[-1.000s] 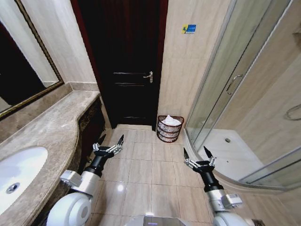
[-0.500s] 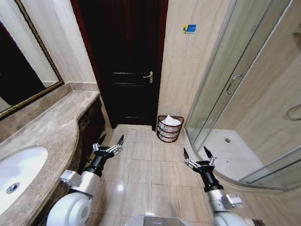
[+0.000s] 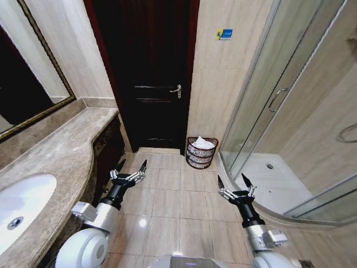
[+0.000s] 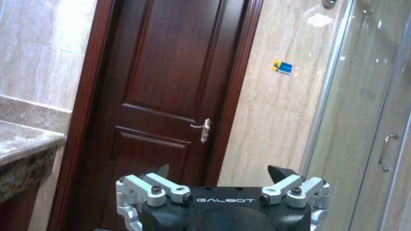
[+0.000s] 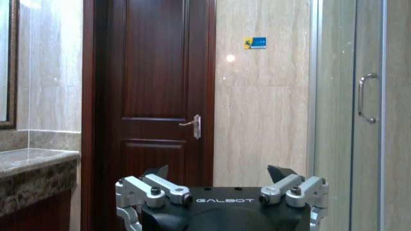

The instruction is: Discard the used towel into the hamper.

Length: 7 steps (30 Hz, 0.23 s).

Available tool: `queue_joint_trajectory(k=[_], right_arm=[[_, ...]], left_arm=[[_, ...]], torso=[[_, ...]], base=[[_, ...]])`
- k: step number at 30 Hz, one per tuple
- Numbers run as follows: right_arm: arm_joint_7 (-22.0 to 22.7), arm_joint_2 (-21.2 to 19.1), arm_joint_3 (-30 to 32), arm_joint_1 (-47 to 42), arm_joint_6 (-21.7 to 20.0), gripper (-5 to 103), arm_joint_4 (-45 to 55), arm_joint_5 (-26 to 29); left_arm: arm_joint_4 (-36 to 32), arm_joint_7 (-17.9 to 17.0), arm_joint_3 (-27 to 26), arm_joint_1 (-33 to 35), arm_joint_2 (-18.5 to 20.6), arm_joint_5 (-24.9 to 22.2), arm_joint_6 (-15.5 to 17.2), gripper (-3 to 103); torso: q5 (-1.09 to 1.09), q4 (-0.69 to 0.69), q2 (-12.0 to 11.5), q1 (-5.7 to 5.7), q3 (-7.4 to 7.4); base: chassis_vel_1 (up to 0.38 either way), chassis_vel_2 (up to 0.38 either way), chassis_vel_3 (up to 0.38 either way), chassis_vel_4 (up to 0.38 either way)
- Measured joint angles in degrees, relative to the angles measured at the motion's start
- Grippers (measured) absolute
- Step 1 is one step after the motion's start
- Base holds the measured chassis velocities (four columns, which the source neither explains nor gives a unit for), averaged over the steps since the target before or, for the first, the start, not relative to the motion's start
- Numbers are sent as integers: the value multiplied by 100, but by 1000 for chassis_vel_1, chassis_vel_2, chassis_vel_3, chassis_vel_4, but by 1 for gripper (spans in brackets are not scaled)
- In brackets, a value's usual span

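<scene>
- Head view: we see the hamper (image 3: pixel 201 152) standing on the tiled floor (image 3: pixel 167 201) in the corner, just beside the dark wooden door (image 3: pixel 148 72) and near the glass shower enclosure (image 3: pixel 279 100). A white towel (image 3: pixel 203 144) lies in it, bunched up and rising above the rim.
- Head view: our left gripper (image 3: pixel 129 167) hangs over the floor beside the marble vanity counter (image 3: pixel 61 151), fingers spread wide and holding nothing. Our right gripper (image 3: pixel 235 182) hangs near the curved shower threshold, also spread and empty. Both are well apart from the hamper.
- Left wrist view: we look past the left gripper (image 4: pixel 221 174), its fingers splayed apart, toward the door (image 4: pixel 173 96) and its handle (image 4: pixel 201 128).
- Right wrist view: the right gripper (image 5: pixel 220 173) shows its fingers spread, facing the door (image 5: pixel 154 86), a blue wall sticker (image 5: pixel 255 43) and the shower door handle (image 5: pixel 365 97).
</scene>
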Motion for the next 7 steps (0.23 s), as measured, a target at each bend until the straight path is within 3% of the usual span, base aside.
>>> queue_joint_trajectory(k=[7], right_arm=[[0,0,0,0,0,100,0,0]], left_arm=[[0,0,0,0,0,0,0,100]], torso=[[0,0,0,0,0]], base=[[0,0,0,0]])
